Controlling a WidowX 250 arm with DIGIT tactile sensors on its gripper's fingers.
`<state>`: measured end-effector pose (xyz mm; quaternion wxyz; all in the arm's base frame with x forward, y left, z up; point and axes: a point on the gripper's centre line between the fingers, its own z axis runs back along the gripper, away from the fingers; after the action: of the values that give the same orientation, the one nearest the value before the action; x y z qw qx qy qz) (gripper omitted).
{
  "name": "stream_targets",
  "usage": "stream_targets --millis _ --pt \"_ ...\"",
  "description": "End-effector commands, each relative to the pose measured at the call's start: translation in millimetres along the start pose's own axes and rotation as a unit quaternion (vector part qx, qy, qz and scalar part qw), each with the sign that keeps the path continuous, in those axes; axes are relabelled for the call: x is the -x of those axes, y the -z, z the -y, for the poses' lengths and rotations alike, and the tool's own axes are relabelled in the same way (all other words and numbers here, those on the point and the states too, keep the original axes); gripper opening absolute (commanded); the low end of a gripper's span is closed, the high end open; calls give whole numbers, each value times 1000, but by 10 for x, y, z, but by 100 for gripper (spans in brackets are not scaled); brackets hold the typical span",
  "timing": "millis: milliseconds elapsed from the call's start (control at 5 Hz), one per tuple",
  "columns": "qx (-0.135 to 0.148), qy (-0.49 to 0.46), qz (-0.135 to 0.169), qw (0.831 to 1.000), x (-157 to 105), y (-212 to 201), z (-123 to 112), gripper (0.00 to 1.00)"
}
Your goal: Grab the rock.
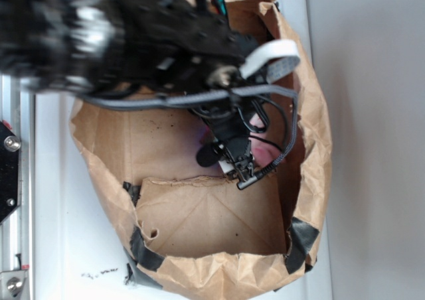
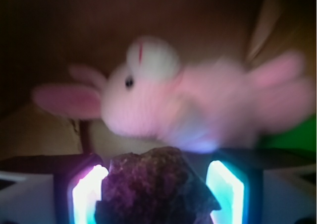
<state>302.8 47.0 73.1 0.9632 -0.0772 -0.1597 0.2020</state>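
Two fingers (image 2: 89, 194) flank the rock (image 2: 156, 189), which sits between them low in the wrist view; they look closed against its sides, though actual contact is hard to confirm. Just beyond it lies the bunny (image 2: 163, 100), blurred. The rock's angular faces could let it twist or slip out if the grip is only on edges, and a lift might snag the plush. From outside, the gripper (image 1: 234, 155) reaches down into the paper bag (image 1: 199, 214), and the arm hides the rock entirely. Green shows at the wrist view's right edge, unidentifiable.
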Motion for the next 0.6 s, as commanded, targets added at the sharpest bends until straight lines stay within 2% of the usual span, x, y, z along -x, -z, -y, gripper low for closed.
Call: stream_targets --millis 0,200,400 --pt "-48 64 96 992 65 -596 186 0" --pt "-52 92 113 988 96 -725 232 0" --pt "-56 120 98 986 96 -803 307 0"
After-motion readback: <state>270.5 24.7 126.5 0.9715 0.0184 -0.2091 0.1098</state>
